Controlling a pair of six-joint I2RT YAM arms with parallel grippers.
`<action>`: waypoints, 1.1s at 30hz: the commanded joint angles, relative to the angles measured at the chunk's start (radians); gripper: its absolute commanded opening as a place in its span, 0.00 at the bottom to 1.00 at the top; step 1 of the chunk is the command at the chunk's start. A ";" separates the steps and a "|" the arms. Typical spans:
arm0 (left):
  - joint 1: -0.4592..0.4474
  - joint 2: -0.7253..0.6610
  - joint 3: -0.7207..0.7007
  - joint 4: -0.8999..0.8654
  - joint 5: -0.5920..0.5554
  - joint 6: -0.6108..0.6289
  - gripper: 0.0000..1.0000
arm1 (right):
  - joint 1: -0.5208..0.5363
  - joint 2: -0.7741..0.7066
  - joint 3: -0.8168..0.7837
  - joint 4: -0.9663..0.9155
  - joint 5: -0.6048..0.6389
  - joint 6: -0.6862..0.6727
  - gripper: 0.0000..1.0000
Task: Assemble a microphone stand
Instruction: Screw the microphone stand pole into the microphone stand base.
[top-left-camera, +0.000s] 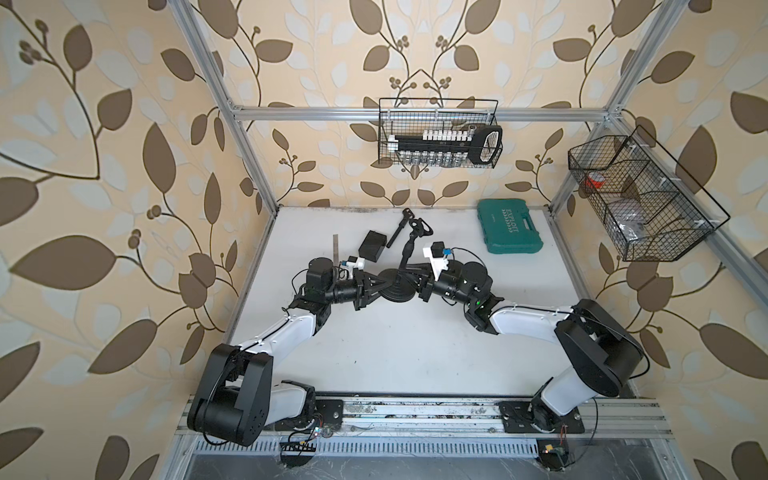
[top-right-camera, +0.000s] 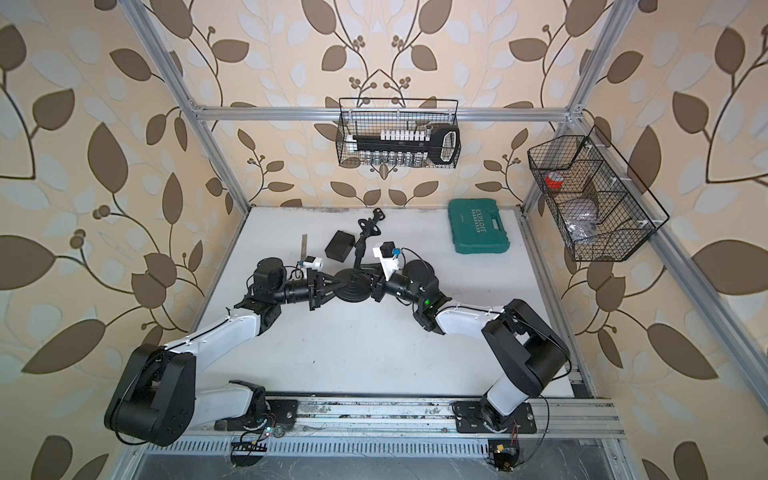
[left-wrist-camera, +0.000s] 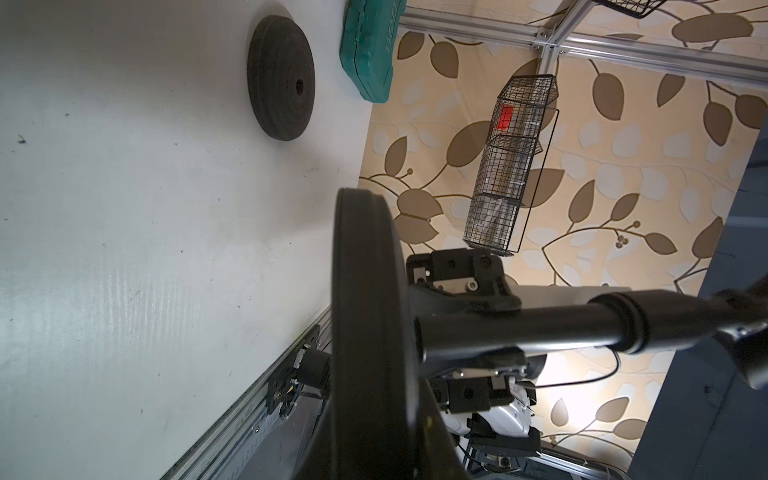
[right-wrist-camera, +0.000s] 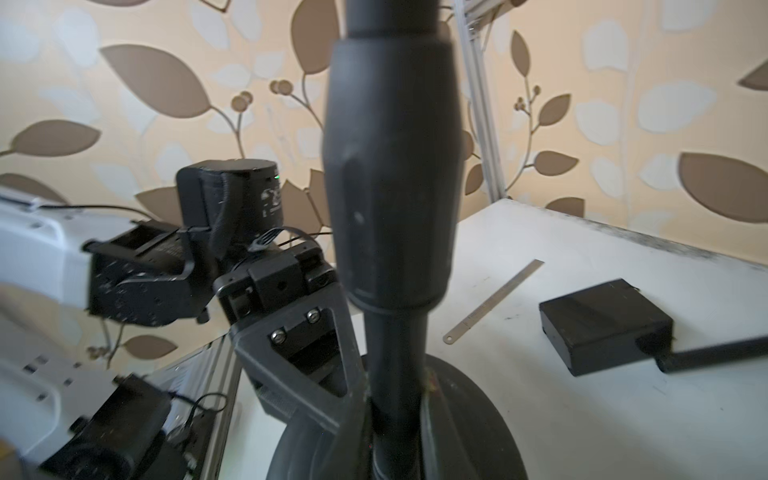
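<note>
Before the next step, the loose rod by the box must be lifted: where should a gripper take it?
Likely mid-shaft on the rod, from above, jaws across it: it lies flat on the table, bare and straight there; its far end is knobbly, its near end crowds the box.

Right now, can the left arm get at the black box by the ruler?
Probably not yet: the left hand is shut on the stand base, so it must let go first; the right hand holds the pole. The black box lies near, unobstructed.

Black stand (top-left-camera: 395, 289), teal case (top-left-camera: 510, 231)
</note>
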 joint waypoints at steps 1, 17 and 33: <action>-0.010 -0.058 0.038 0.131 0.027 0.008 0.00 | 0.103 -0.025 -0.036 -0.280 0.455 0.041 0.00; -0.009 -0.082 0.047 0.020 -0.010 0.069 0.00 | -0.105 -0.118 -0.056 -0.150 -0.260 -0.100 0.66; -0.013 -0.006 0.042 0.134 0.066 0.001 0.00 | -0.190 0.106 0.147 -0.014 -0.622 -0.084 0.62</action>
